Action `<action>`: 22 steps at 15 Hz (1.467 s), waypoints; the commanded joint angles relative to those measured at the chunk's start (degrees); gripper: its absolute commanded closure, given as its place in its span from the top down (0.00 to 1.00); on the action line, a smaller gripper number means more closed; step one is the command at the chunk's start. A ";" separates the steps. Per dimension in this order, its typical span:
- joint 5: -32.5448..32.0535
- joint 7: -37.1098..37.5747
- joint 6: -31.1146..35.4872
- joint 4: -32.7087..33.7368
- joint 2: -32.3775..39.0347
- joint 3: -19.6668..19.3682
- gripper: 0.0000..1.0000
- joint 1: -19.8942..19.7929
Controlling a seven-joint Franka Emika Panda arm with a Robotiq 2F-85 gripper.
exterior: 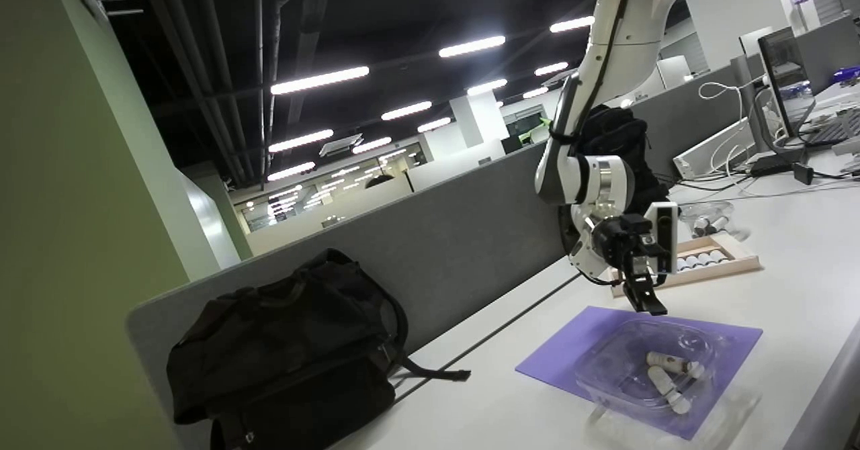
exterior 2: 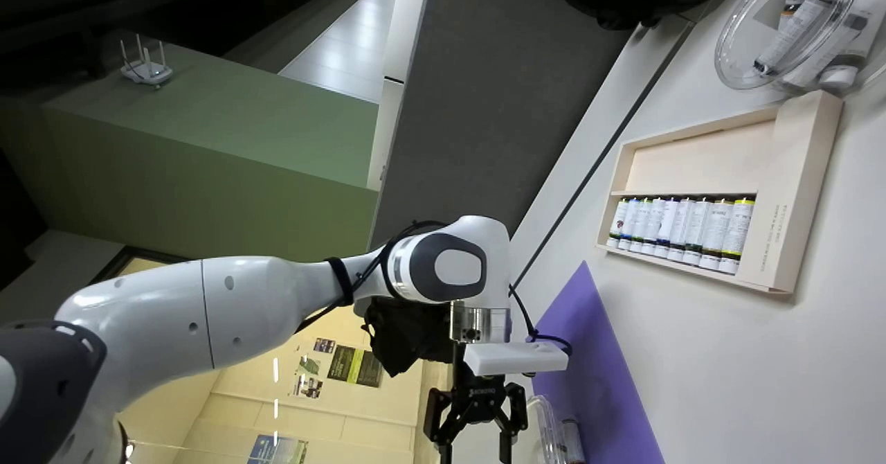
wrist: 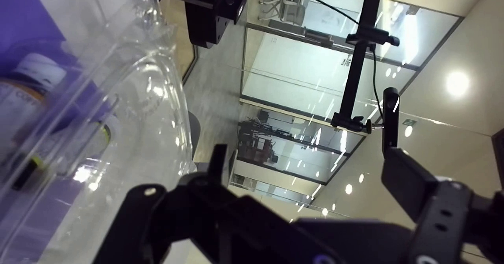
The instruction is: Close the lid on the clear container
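The clear container (exterior: 605, 373) sits on the purple sheet (exterior: 557, 352) with a few white tubes (exterior: 666, 389) inside. It fills the left of the wrist view (wrist: 75, 118), and part of it shows at the bottom of an exterior view (exterior 2: 549, 429). The lid (exterior: 736, 410) looks open, spread out beside the container's near side, its edges faint. It appears in the wrist view as a clear panel (wrist: 157, 130) beyond the container's rim. My gripper (exterior: 650, 305) hovers above the container's far side, fingers apart and empty; it is also seen in an exterior view (exterior 2: 476, 450) and the wrist view (wrist: 305, 161).
A beige wooden tray (exterior 2: 796, 194) with several paint tubes lies behind the sheet. A round clear tub (exterior 2: 789, 28) with tubes stands beyond it. A black backpack (exterior: 282, 356) leans against the grey divider (exterior: 484, 228). A laptop (exterior: 793, 87) and cables are farther back.
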 commanded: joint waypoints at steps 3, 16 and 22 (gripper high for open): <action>-2.08 8.56 5.98 -3.21 -10.01 -1.44 1.00 3.66; -15.83 26.63 23.19 -12.28 -33.09 -1.37 1.00 7.94; -18.01 25.37 28.03 -12.31 -32.36 -0.79 1.00 7.20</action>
